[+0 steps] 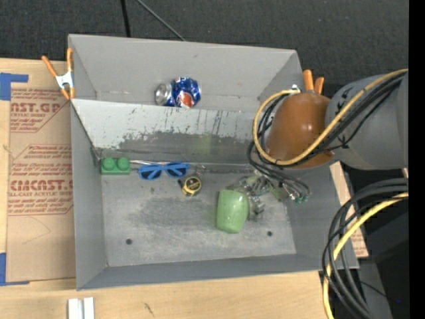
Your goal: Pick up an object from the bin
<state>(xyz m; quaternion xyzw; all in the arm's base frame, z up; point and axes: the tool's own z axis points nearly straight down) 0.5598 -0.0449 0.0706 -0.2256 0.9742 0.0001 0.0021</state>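
Observation:
My gripper (257, 195) is low in the bin's right half, under the arm's orange cover. Touching or almost touching its left side lies a pale green rounded cup-like block (232, 211) on the bin floor. A small round gold and black thing (192, 185) rests a little further left. Blue toy sunglasses (163, 171) lie along the foot of the back slope.
A green two-stud brick (115, 165) sits at the left end of the floor. A crushed blue, red and silver can (178, 93) lies high on the back wall. Bare floor stretches left of and in front of the green block.

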